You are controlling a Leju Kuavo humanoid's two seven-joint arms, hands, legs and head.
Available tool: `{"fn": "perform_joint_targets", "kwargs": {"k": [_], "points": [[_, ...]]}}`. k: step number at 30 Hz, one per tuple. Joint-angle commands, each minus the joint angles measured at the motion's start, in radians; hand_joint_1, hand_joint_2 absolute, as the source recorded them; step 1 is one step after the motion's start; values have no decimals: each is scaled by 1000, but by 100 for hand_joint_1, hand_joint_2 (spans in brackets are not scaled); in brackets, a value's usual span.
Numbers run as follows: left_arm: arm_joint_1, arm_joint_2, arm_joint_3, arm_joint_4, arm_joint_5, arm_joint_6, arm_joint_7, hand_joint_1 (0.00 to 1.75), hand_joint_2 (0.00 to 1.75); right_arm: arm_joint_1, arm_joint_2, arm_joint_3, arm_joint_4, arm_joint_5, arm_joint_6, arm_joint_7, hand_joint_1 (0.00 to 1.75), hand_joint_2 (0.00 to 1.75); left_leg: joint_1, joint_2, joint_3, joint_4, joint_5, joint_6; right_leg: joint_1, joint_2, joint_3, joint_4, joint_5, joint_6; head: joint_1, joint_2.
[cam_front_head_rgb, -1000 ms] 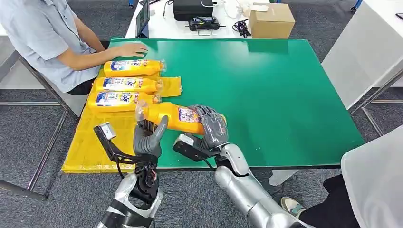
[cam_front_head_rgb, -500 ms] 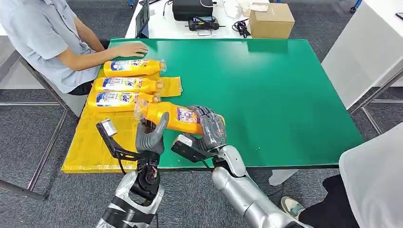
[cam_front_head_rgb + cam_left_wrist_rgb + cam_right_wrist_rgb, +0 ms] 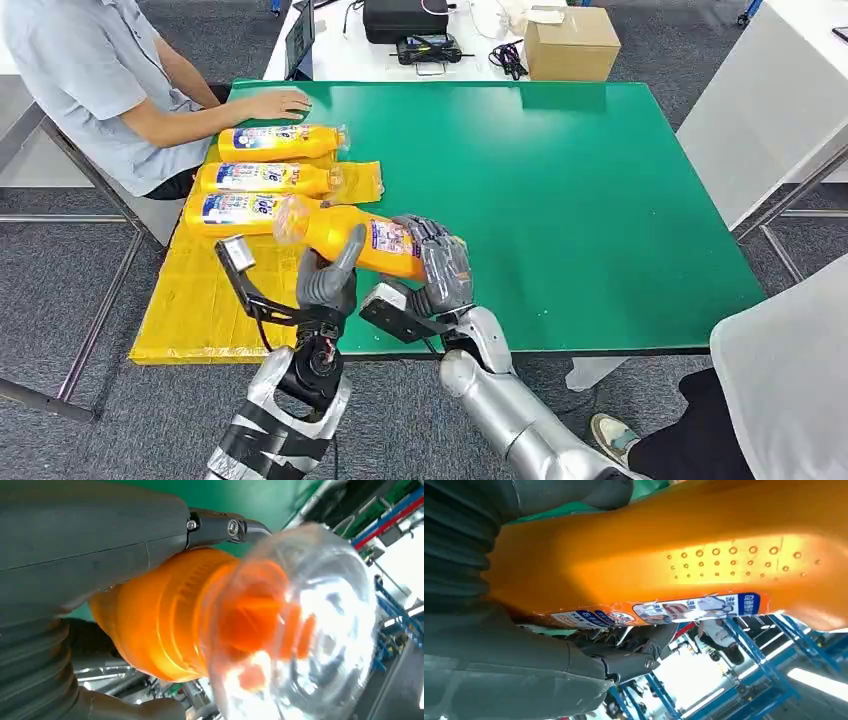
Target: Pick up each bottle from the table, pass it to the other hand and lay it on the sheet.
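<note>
You see two silver arms; the left arm [image 3: 280, 425] is wrapped in dark bands. Each grey hand, left hand [image 3: 326, 283] and right hand [image 3: 443, 268], has a ribbed cover [image 3: 454, 540], dark fingers [image 3: 225, 527] with silver screws, and a black camera bracket [image 3: 250, 290].
</note>
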Motion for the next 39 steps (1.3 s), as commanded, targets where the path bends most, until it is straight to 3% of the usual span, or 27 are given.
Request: {"fn": "perform_joint_targets", "kwargs": {"k": [1, 8, 30, 34, 35, 36, 39], "points": [[-49, 0, -63, 80, 16, -23, 14, 0, 175, -32, 8, -26, 58, -72, 64, -34, 175, 175, 0, -1, 3, 0, -1, -1, 1, -1, 3, 0, -1, -2, 0, 0], [-59, -3, -70, 78, 3, -48, -40, 0, 175, -32, 11, -4, 62, -171, 242, -76, 175, 175, 1, -1, 6, -1, -2, -2, 1, -1, 6, -1, -2, -3, 0, 0], [-63, -5, -67, 74, -7, -36, -49, 0, 175, -32, 12, -1, 60, -172, 238, -77, 175, 175, 1, -1, 2, 0, -1, -1, 1, -1, 2, 0, -1, -1, 0, 0], [-79, -10, -69, 65, -138, 99, -160, 0, 175, -48, 25, 15, 81, -186, 257, -68, 175, 175, 1, -1, 3, 1, -1, -1, 1, -1, 3, 1, -2, -2, 0, 0], [-85, -16, -69, 72, -147, 121, -158, 37, 175, -49, 28, 18, 86, -187, 255, -65, 175, 175, 1, -1, 4, 0, -2, -2, 1, -1, 5, 1, -2, -2, 0, 0], [-95, -17, -72, 85, -153, 133, -153, 175, 175, -52, 30, 26, 96, -182, 252, -62, 175, 175, 0, 0, 3, 1, -1, -1, 1, -1, 3, 1, -2, -2, 0, 0], [-118, -24, -75, 130, -166, 143, -163, 175, 175, -74, 40, 42, 134, -168, 233, -40, 175, 175, 1, -1, 1, 0, 0, -1, 1, -2, 2, 0, -1, -1, 0, 0]]}}
